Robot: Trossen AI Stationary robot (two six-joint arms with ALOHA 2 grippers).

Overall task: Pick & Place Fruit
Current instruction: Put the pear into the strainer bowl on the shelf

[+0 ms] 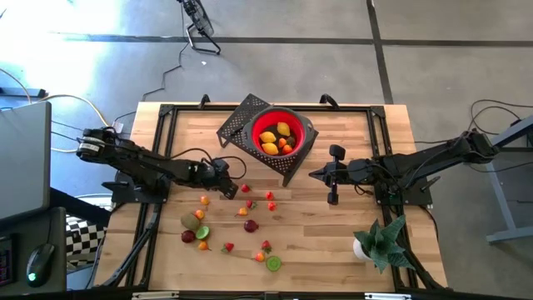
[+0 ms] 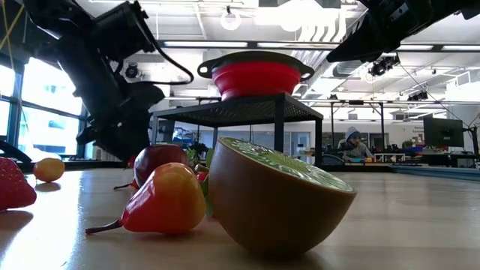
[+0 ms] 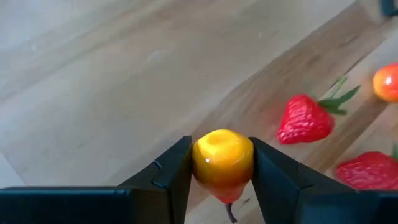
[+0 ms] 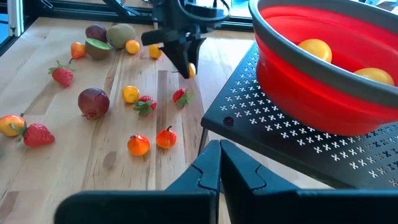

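Left claw (image 3: 221,168) closed on a small yellow-orange fruit (image 3: 222,160), held between both fingers above the counter (image 1: 333,242), near the red bowl's (image 1: 280,133) black perforated stand (image 1: 241,121). Right claw (image 4: 219,163) fully closed, empty, parked beside the stand. Bowl holds several yellow and orange fruits (image 1: 277,137). Remaining fruits (image 1: 241,221) scattered on counter.
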